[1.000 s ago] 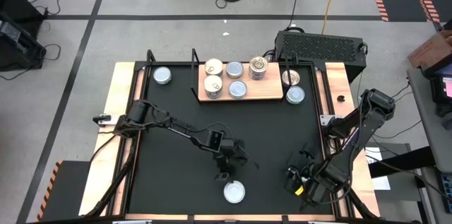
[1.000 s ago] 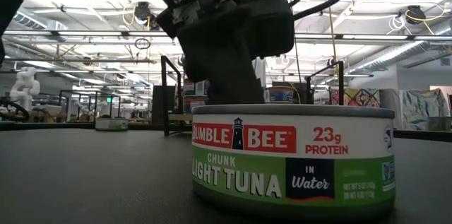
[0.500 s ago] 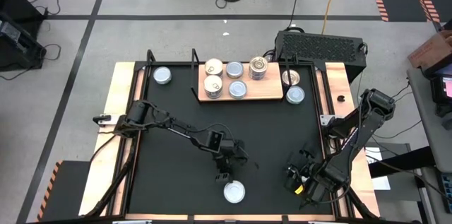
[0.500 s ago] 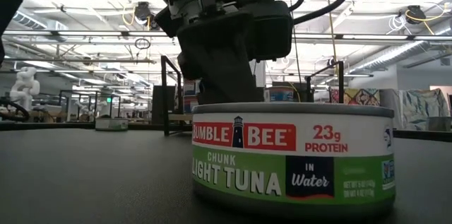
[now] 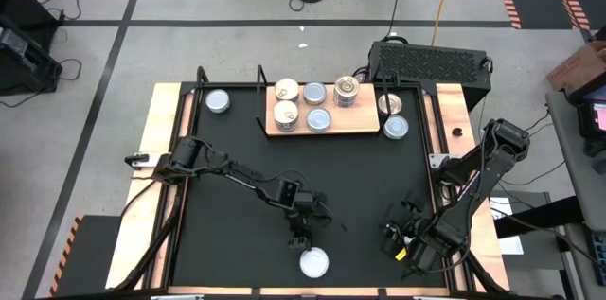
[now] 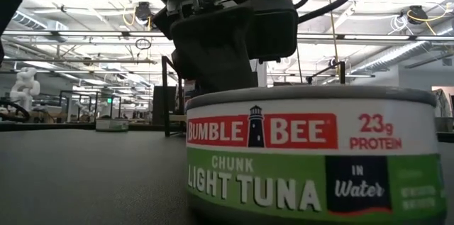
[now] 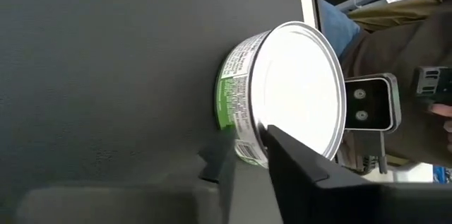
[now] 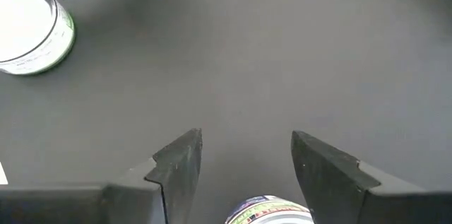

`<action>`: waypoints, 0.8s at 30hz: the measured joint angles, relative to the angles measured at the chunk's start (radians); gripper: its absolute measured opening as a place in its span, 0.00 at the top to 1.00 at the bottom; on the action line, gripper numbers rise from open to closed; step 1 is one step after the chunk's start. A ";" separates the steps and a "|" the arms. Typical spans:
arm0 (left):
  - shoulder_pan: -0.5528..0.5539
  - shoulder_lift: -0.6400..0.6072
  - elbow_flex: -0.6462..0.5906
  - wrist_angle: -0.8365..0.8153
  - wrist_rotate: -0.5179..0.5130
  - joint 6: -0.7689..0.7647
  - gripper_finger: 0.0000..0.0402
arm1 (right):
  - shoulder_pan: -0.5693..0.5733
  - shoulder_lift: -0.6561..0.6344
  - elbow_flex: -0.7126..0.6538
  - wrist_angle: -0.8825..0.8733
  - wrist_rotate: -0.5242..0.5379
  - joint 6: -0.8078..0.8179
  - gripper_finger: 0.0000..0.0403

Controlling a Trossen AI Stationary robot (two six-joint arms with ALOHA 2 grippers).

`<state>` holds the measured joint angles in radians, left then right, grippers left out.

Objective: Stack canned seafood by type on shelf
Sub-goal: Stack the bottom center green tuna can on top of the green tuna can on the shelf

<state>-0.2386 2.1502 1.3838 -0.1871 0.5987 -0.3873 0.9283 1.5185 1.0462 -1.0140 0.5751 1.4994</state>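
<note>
One Bumble Bee tuna can [image 5: 313,262] sits at lower centre in the high view; left gripper [image 5: 301,236], fingers narrowly apart at its rim, should straddle it squarely (right gripper [image 5: 405,240] waits, jaws spread).

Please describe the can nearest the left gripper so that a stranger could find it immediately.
On the black tabletop, look at the near edge, far from the wooden shelf. The green-labelled tuna can stands alone there at the left gripper.
</note>
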 joint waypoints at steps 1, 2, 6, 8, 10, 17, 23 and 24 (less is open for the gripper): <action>0.000 0.000 0.000 0.000 -0.001 0.000 0.84 | 0.000 0.000 0.000 0.001 0.000 0.000 0.47; 0.000 0.000 0.000 0.003 -0.002 0.001 0.88 | 0.000 0.000 0.000 0.001 0.000 0.000 0.47; 0.016 0.000 0.000 0.004 -0.028 0.002 0.98 | 0.000 0.000 0.000 0.001 0.001 -0.004 0.47; 0.028 0.001 -0.006 -0.020 -0.056 0.004 0.98 | 0.000 0.000 0.000 0.001 0.001 -0.018 0.47; 0.043 0.003 -0.009 -0.022 -0.064 0.004 0.99 | 0.000 0.000 0.000 0.000 0.007 -0.023 0.47; 0.104 -0.038 -0.006 -0.036 -0.054 0.021 1.00 | 0.000 0.000 0.000 0.000 0.034 -0.035 0.47; 0.151 -0.087 -0.005 -0.044 -0.089 0.057 1.00 | 0.000 -0.001 0.000 -0.003 0.036 -0.046 0.47; 0.157 -0.096 -0.005 -0.045 -0.098 0.060 1.00 | 0.000 -0.001 0.000 -0.003 0.037 -0.046 0.47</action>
<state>-0.0814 2.0545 1.3786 -0.2324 0.5008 -0.3271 0.9283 1.5177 1.0462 -1.0168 0.6117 1.4532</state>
